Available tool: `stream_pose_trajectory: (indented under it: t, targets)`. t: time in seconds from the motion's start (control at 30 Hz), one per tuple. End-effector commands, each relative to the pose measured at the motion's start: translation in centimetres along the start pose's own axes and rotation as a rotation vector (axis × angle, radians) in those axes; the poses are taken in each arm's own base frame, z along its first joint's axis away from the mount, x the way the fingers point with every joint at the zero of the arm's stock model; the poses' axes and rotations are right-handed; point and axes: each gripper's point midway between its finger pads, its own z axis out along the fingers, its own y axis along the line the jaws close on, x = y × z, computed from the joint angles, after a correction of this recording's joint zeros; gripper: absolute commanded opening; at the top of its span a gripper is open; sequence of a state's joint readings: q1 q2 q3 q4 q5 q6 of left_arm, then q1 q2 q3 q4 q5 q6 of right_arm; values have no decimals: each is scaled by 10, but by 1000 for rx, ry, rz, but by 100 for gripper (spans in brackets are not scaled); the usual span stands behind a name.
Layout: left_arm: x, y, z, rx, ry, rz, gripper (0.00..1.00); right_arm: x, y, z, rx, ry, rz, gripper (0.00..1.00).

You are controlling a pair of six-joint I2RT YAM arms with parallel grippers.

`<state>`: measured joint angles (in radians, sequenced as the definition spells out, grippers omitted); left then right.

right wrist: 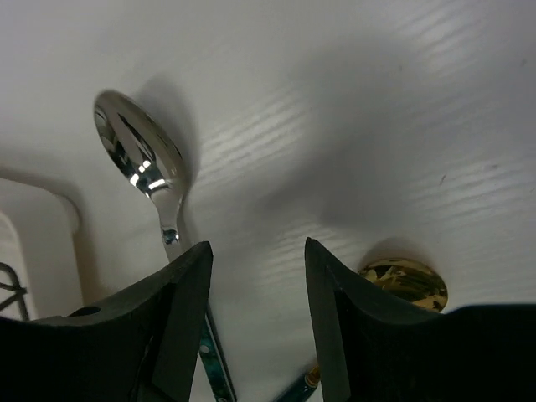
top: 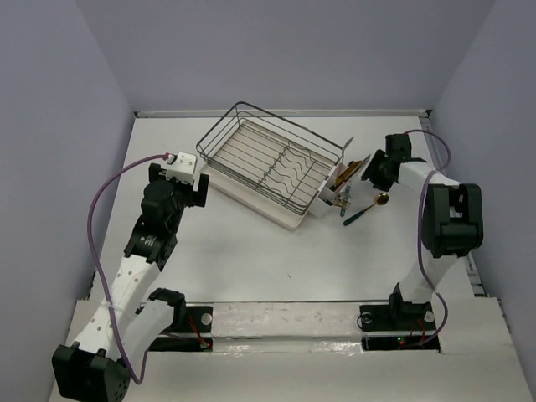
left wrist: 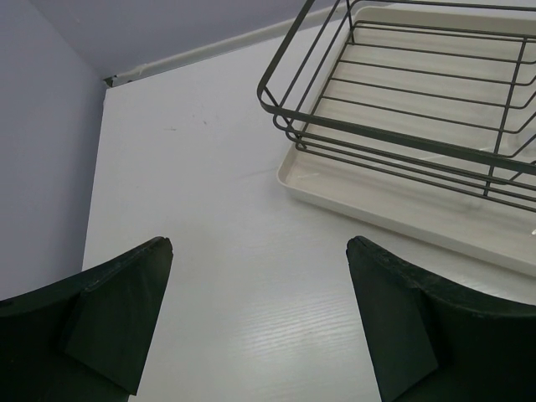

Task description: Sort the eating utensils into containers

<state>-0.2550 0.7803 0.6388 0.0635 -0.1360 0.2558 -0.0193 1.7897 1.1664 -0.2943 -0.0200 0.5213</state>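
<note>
Low in the right wrist view: right gripper [right wrist: 258, 251] apart, empty, between silver spoon [right wrist: 138, 159] and gold spoon [right wrist: 406, 283], seemingly poised to pick; left gripper [left wrist: 260, 251] wide apart, idle.

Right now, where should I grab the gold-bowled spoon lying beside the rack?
Take the gold-bowled spoon by its teal handle, mid-length, from straight above, right fingers across it. It lies flat on the table; the handle is slim and straight, the bowl wide and rounded.

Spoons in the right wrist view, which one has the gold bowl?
The gold-bowled spoon half hidden behind a finger of the right claw. The other spoon has a mirror-bright silver bowl, fully in view.
</note>
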Motion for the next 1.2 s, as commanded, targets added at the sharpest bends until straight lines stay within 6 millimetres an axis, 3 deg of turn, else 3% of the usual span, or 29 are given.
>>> stream_pose_trajectory:
  t: [0.0, 0.33, 0.8, 0.83, 0.93, 1.17]
  targets:
    - [-14, 7, -3, -31, -70, -22, 99, -3, 26, -7, 8, -7, -70, 55]
    - [-12, 9, -2, -42, -64, -6, 99, 31, 51, 10, -53, 89, -80, 55]
    - [-11, 9, -1, -44, -61, -3, 99, 59, 29, 43, 121, 140, -97, 58]
    - [-10, 9, -1, -46, -61, -1, 99, 61, 25, 45, 143, 140, -85, 57]
    - [-12, 11, -2, -56, -63, 5, 99, 60, 10, 45, 208, 114, -89, 37]
    - [-10, 15, -3, -75, -61, 15, 99, 49, -9, 34, 298, 65, -156, 30]
